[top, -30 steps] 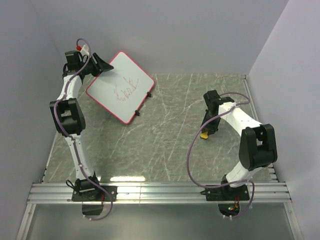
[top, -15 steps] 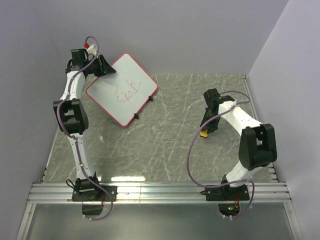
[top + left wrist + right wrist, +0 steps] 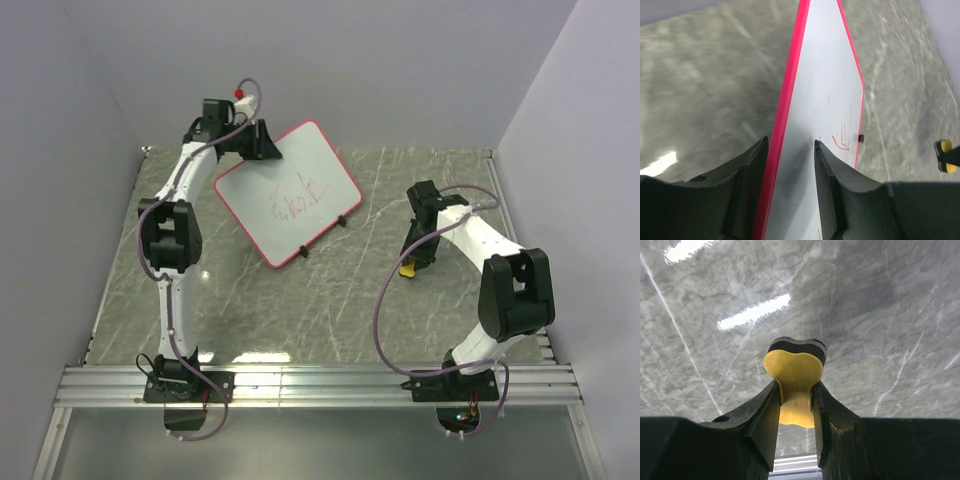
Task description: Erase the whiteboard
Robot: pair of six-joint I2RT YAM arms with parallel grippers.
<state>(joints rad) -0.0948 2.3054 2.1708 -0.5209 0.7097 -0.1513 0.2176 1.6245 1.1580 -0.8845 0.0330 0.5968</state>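
Note:
The whiteboard point(image 3: 288, 192) is white with a pink-red frame, red scribbles and small black feet. It is held tilted above the table at the back left. My left gripper point(image 3: 262, 143) is shut on the middle of its upper-left edge; in the left wrist view the jaws straddle the board's edge point(image 3: 790, 145), and the board point(image 3: 830, 95) runs away from them. My right gripper point(image 3: 412, 262) is shut on the yellow bone-shaped eraser point(image 3: 795, 375), low over the table at the right. The eraser shows as a yellow spot in the top view point(image 3: 408, 268) and at the edge of the left wrist view point(image 3: 947, 155).
The grey marble table point(image 3: 330, 300) lies between the arms. Pale walls close the back and both sides. A metal rail point(image 3: 320, 382) runs along the near edge by the arm bases.
My left arm has swung the whiteboard to the right, towards the table's middle, and turned it. The right arm and the eraser have not moved.

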